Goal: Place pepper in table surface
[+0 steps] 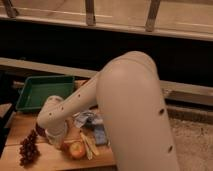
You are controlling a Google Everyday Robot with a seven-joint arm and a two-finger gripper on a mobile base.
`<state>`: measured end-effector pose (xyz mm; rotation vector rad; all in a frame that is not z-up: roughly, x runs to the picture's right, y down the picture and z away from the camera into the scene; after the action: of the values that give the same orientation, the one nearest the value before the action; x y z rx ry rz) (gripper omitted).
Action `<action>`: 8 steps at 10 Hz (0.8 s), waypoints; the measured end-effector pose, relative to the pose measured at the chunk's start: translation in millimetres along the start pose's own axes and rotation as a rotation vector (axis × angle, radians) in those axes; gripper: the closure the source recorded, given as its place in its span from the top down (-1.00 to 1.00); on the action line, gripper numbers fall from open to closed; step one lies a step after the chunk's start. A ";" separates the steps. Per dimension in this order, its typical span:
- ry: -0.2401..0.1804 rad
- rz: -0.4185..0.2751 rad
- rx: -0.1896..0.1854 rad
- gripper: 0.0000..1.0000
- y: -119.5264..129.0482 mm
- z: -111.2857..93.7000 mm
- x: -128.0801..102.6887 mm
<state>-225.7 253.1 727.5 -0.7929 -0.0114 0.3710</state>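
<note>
I have the end effector [54, 137] low over the tabletop [50, 163], fingers closed. Just to its right a red-orange sliver, the pepper [65, 144], shows against the apple [77, 149]; I cannot tell whether it is gripped. Grapes [29, 149] lie to its left, and the green tray [42, 90] sits behind.

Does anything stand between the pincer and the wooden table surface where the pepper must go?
Nothing visible does. The pincer, shut, is low over the table surface, with bare wood below it between the grapes and the apple. The robot's own arm hides the pepper, so its grip cannot be confirmed.
</note>
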 end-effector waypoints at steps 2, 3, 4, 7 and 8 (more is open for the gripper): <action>-0.041 -0.095 -0.003 -0.74 1.1 -27.0 -7.8; -0.079 -0.144 -0.002 -0.74 -0.8 -45.2 -11.2; -0.114 -0.168 0.002 -0.74 -3.4 -58.6 -13.8; -0.197 -0.185 0.049 -0.74 -31.6 -98.8 -20.5; -0.205 -0.166 0.069 -0.74 -49.8 -109.4 -18.7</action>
<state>-211.0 139.2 687.5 -0.6778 -0.2535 0.2917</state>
